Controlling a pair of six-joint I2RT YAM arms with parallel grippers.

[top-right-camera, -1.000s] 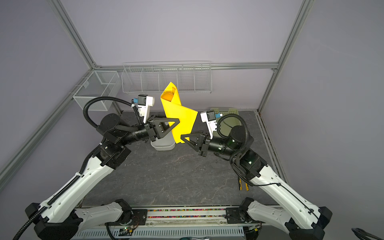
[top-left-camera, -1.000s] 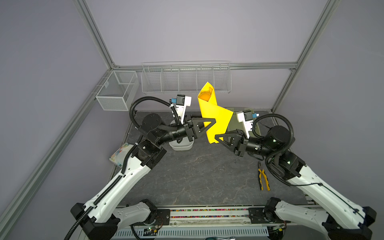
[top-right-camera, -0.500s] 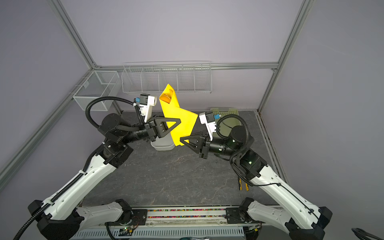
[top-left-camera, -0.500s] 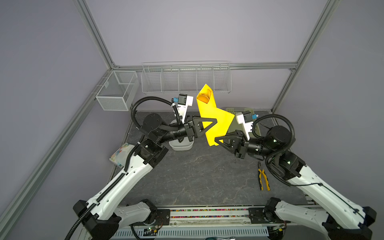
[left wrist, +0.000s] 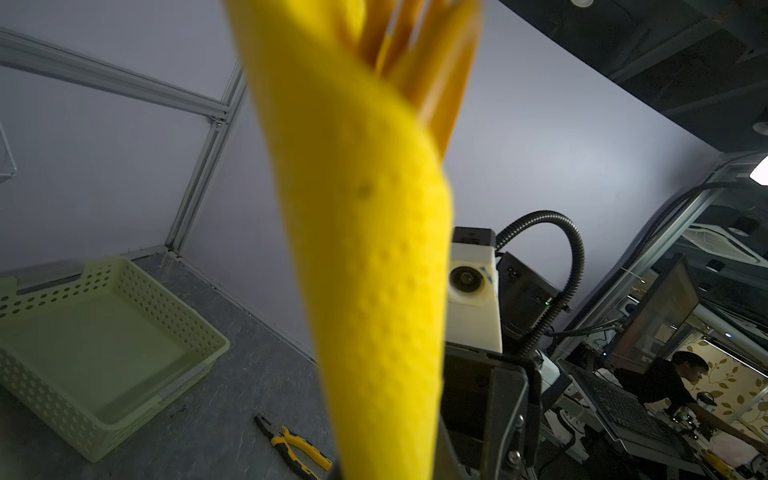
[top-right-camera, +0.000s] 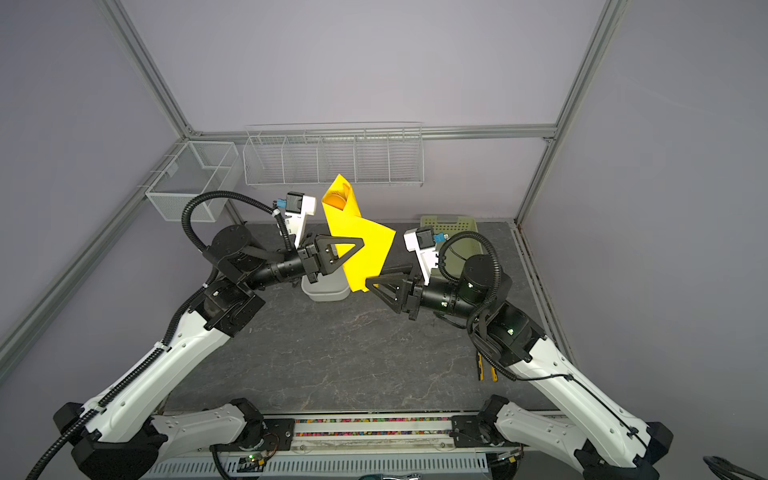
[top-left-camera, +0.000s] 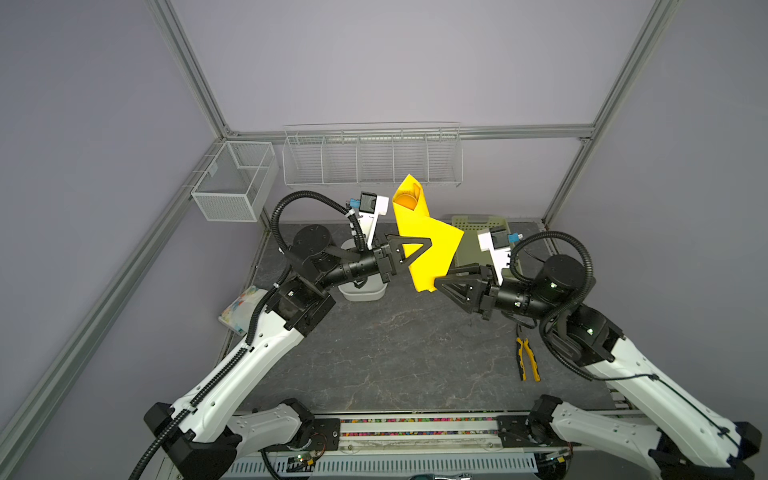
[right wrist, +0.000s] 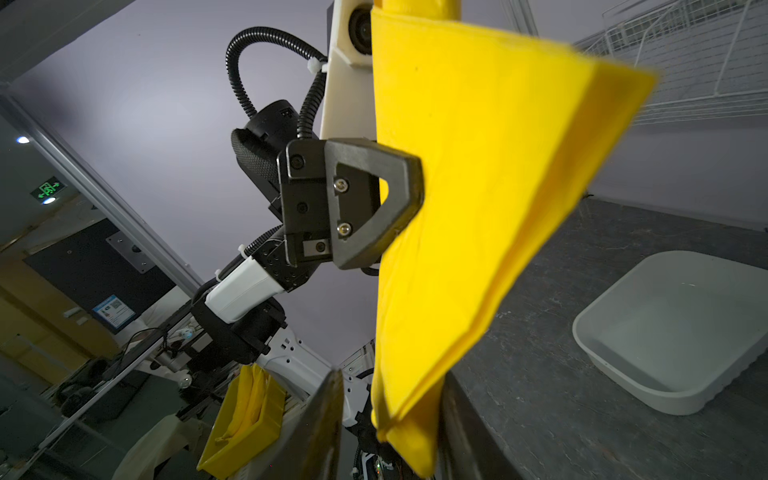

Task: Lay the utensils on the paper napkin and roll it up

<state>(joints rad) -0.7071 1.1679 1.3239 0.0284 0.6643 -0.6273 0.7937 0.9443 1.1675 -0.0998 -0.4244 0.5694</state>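
Observation:
The paper napkin [top-left-camera: 432, 249] [top-right-camera: 365, 245] is held upright in mid-air above the table's far middle, loosely rolled with a wide flap hanging free. The utensils sit inside it: an orange spoon bowl [top-left-camera: 407, 201] [top-right-camera: 336, 199] shows in the roll's top opening, and orange fork tines [left wrist: 415, 50] show in the left wrist view. My left gripper [top-left-camera: 430, 241] [top-right-camera: 362, 242] is shut on the napkin's middle. My right gripper [top-left-camera: 436, 284] [right wrist: 390, 432] stands open, with the napkin's [right wrist: 478, 187] lower end hanging between its fingers.
A white tub [top-left-camera: 361, 293] [right wrist: 673, 332] stands under the left arm. A pale green basket [top-left-camera: 478, 232] [left wrist: 104, 353] sits at the back right. Yellow-and-black pliers [top-left-camera: 528, 361] lie at the right, a printed packet [top-left-camera: 243, 309] at the left. Wire racks [top-left-camera: 370, 158] hang on the back wall.
My left gripper has closed on the napkin roll. My right gripper, shut on the lower end before, has opened around it. The bundle stays in the air.

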